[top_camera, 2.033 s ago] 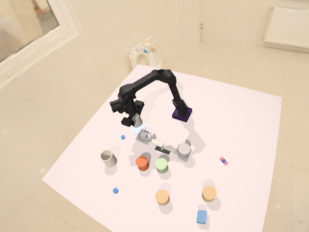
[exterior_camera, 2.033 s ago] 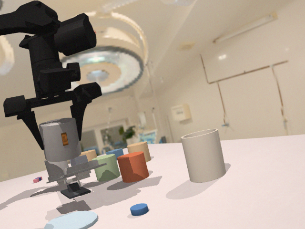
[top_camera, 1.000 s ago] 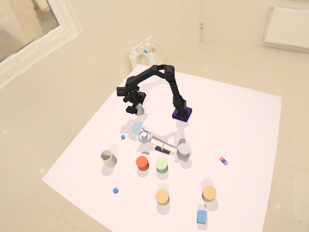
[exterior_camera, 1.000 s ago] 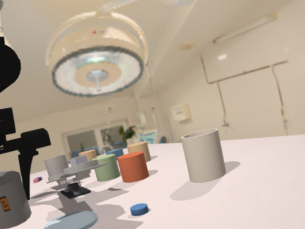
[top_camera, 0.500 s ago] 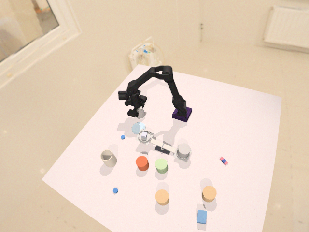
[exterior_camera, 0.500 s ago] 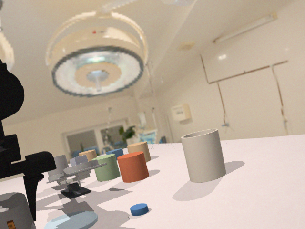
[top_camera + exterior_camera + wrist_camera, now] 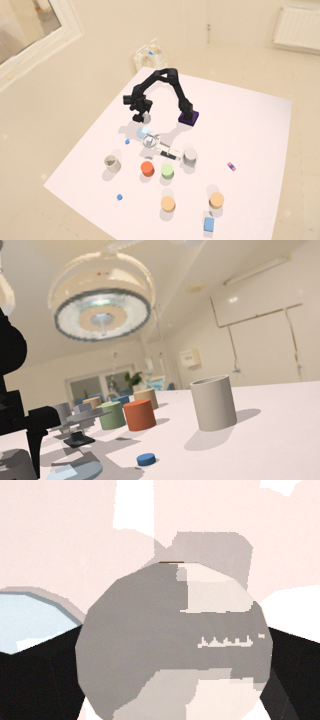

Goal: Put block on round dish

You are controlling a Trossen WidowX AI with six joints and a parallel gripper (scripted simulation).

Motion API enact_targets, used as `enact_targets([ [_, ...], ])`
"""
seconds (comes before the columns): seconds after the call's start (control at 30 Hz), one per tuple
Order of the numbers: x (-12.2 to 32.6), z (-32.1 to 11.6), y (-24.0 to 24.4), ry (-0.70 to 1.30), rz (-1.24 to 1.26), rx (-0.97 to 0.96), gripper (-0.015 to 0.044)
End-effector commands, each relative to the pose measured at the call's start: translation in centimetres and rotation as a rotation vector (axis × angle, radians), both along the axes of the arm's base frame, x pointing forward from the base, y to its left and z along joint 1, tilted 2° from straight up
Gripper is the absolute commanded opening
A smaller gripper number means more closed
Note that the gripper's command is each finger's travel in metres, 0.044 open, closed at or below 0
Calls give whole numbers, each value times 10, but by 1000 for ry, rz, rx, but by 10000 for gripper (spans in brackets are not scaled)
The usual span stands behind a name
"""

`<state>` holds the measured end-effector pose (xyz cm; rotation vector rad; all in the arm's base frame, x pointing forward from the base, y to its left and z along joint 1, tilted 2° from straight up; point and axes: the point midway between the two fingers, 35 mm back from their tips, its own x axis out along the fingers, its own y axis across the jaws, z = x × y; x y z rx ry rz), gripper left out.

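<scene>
My gripper (image 7: 143,117) (image 7: 167,625) is shut on a grey cup (image 7: 146,118) (image 7: 16,463) (image 7: 140,630), low over the table behind the round dish. Whether the cup's rim touches the table cannot be told. The pale blue round dish (image 7: 140,133) (image 7: 89,471) (image 7: 30,612) lies flat with nothing on it, beside the held cup. The small balance (image 7: 162,147) (image 7: 90,415) carries the uncovered pale grey block (image 7: 149,140) (image 7: 84,407) on its dish-side pan. The other grey cup (image 7: 190,155) (image 7: 62,409) stands upside down on the far pan.
A red cylinder (image 7: 147,168) (image 7: 140,415) and green cylinder (image 7: 167,171) (image 7: 112,416) stand near the balance. A beige open cup (image 7: 113,165) (image 7: 214,405), a blue disc (image 7: 127,141) (image 7: 146,460), two orange cylinders (image 7: 168,204) (image 7: 216,200) and a blue box (image 7: 209,224) stand farther off.
</scene>
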<state>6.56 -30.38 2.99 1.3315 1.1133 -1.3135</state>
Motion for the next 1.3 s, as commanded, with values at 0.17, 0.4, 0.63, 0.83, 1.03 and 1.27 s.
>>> enact_targets([
  [0.17, 0, 0, 0, 0, 0, -1, 367],
  [0.4, -1, 53, 1, 2, 3, -1, 440],
  [0.63, 3, 57, -4, 3, 1, -33, 361],
  [0.83, 29, 68, -5, -4, 11, -71, 260],
  [1.03, 98, 82, 22, -18, 89, -55, 260],
  [1.27, 179, 105, 88, -24, 156, -12, 260],
])
